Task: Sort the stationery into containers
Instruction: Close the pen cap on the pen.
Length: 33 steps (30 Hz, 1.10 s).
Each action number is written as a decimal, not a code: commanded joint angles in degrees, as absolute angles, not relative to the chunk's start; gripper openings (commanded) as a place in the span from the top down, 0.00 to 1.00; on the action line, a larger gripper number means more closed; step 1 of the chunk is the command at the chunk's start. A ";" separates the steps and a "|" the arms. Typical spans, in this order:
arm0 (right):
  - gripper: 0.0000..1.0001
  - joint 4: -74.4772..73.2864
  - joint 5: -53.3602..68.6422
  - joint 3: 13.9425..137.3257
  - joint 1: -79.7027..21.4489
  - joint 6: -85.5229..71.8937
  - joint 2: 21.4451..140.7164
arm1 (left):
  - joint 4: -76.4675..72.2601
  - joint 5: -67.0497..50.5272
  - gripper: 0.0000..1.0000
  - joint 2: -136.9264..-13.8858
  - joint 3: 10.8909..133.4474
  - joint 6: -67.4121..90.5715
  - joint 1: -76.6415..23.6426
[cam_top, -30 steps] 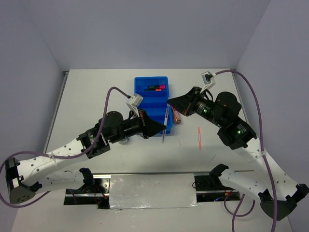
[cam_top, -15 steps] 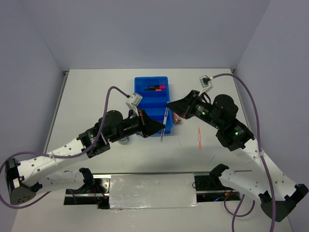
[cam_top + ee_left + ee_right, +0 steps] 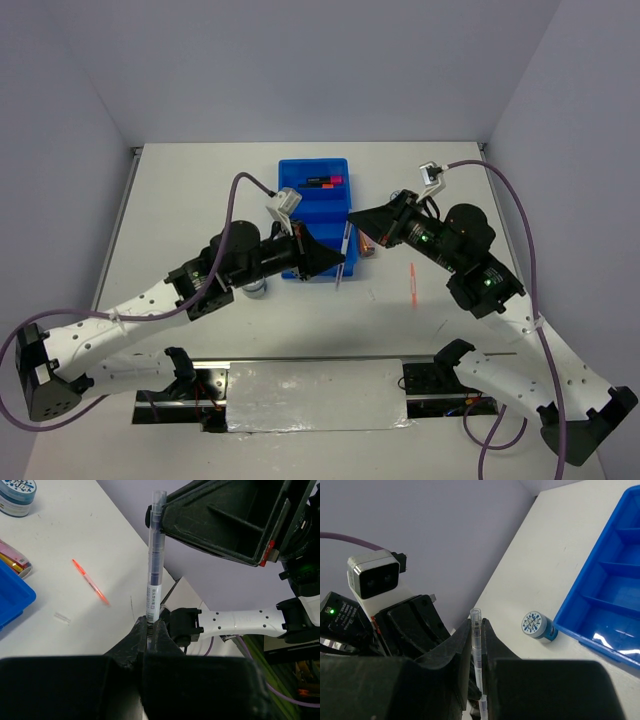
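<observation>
Handover: the left fingers clench the grey pen, the right fingers flank it, grip unclear, so clamp squarely before releasing.

Blue tray; blue-white patterned jar; orange pen; grey pen.

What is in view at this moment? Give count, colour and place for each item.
table: one, white.
tray: one, blue, four compartments, mid-table.
marker: at least one, black with pink cap, in the tray's far compartment.
jars,: two, blue-white; by the tray's near left corner, and past the tube.
tube: one, pink-copper, beside the tray's right wall.
orange pen: one, on the table right of the tray.
grey pen: one, in the air between both grippers.
left gripper: black, shut on the grey pen.
right gripper: black, fingers flank the pen; grip unclear.
</observation>
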<state>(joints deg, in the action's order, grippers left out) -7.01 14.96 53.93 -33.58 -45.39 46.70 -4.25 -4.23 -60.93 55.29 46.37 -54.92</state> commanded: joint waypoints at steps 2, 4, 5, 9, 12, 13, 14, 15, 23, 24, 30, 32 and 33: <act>1.00 -7.21 20.73 52.21 -34.19 -43.25 45.97 | -12.57 -5.09 1.00 -61.87 60.29 43.51 -51.42; 1.00 -7.03 22.05 51.51 -34.19 -41.67 46.23 | -12.83 -6.15 1.00 -62.14 60.64 43.07 -49.49; 1.00 -7.38 23.02 50.98 -34.10 -41.05 46.32 | -13.18 -7.72 1.00 -62.14 60.64 43.07 -48.18; 1.00 -6.51 24.17 48.78 -34.02 -41.83 46.15 | -14.50 -11.86 1.00 -63.19 61.61 43.16 -46.06; 1.00 -6.24 23.29 49.04 -34.19 -42.80 45.79 | -14.50 -14.50 1.00 -64.42 62.31 42.63 -46.05; 1.00 -6.68 22.68 50.35 -34.19 -42.89 45.97 | -14.33 -15.20 1.00 -64.77 62.40 42.45 -46.05; 1.00 -7.98 21.89 51.14 -34.02 -42.80 46.14 | -14.33 -15.99 1.00 -65.30 62.49 42.28 -46.05; 1.00 -8.43 20.93 51.94 -34.19 -42.72 46.32 | -14.33 -17.74 1.00 -65.74 62.66 42.01 -46.05; 1.00 -8.88 19.42 55.20 -34.19 -43.50 47.99 | -14.76 -19.16 0.96 -67.41 63.10 42.63 -46.05; 1.00 -8.70 19.51 55.11 -34.10 -43.77 48.08 | -14.77 -19.42 0.95 -67.59 63.37 42.63 -46.05; 1.00 -9.49 18.02 55.19 -34.10 -45.44 48.43 | -14.50 -20.13 0.82 -68.38 63.90 42.80 -46.05; 1.00 -9.58 17.58 55.19 -34.10 -45.88 48.25 | -15.02 -20.13 0.81 -68.64 63.46 43.33 -45.97; 1.00 -9.67 17.58 55.11 -34.19 -46.05 48.25 | -15.38 -20.21 0.81 -68.64 63.28 43.59 -45.88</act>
<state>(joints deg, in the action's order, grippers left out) -5.63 13.67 53.98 -32.84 -44.01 48.23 -5.13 -21.82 -68.45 59.81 43.72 -46.94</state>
